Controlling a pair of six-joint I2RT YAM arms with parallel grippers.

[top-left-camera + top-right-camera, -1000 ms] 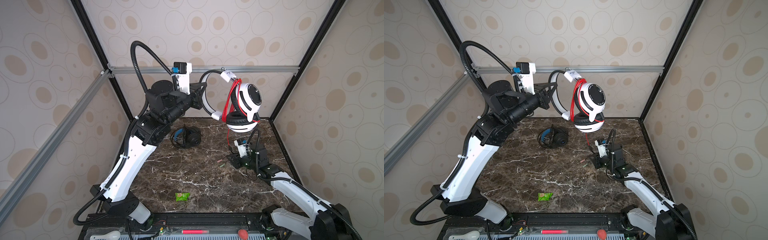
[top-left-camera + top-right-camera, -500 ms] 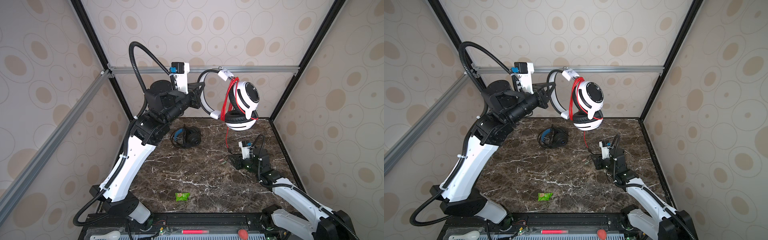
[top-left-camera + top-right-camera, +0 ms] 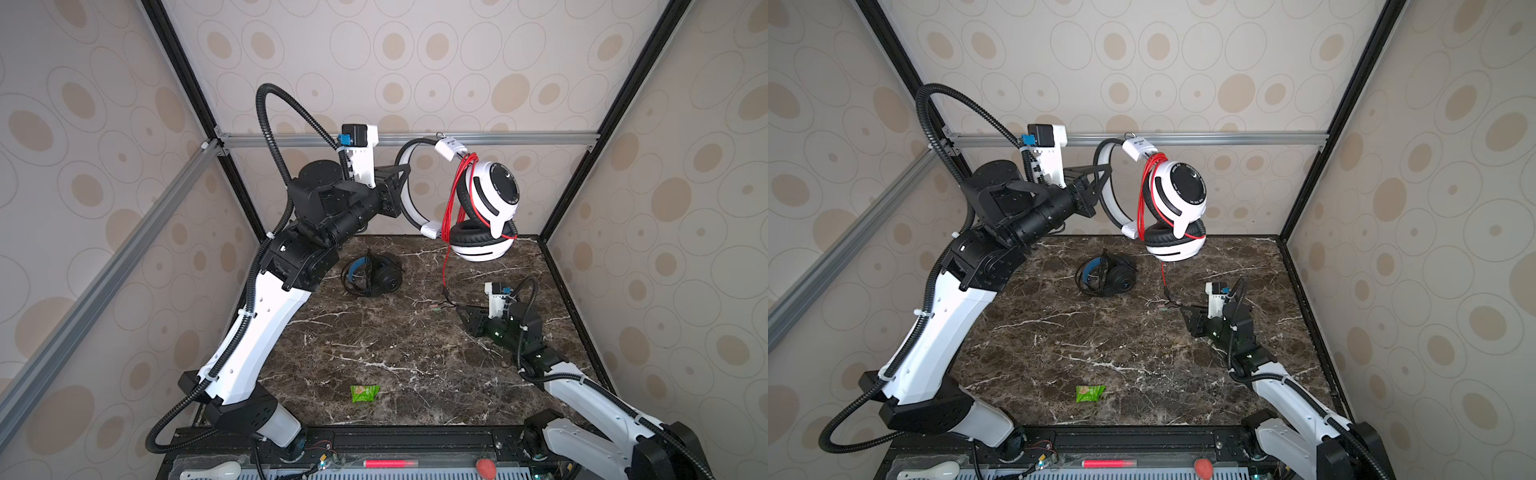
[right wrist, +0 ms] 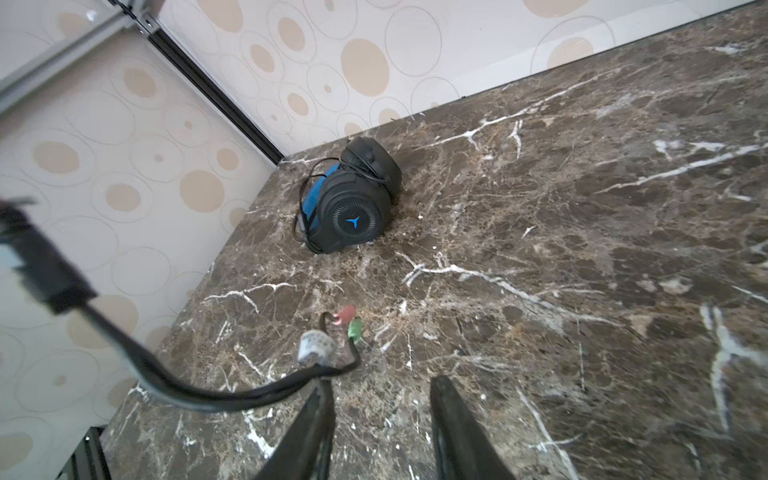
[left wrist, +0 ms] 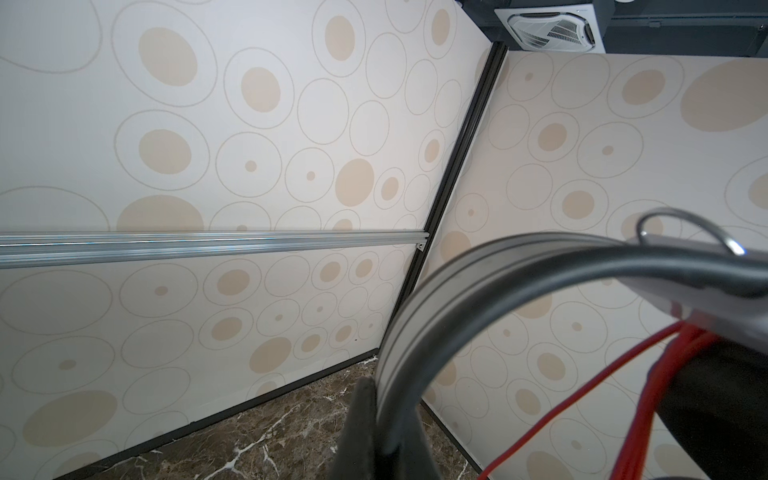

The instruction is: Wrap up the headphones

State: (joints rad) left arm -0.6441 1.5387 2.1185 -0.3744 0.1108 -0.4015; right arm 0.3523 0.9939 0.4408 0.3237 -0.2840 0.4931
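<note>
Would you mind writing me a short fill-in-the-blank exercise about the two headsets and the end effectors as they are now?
The left end effector grips the white headphones by the ____.
Their wrapped cable is ____.
The black headphones lie on the table; their inner band is ____.
The right end effector stands ____, with nothing between its fingers.
Missing words: headband; red; blue; open.

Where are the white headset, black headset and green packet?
white headset (image 3: 496, 193): in a top view, upper ear cup's outer face.
black headset (image 4: 355, 220): right wrist view, ear cup with the blue mark.
green packet (image 3: 364, 393): in a top view, its middle.
</note>
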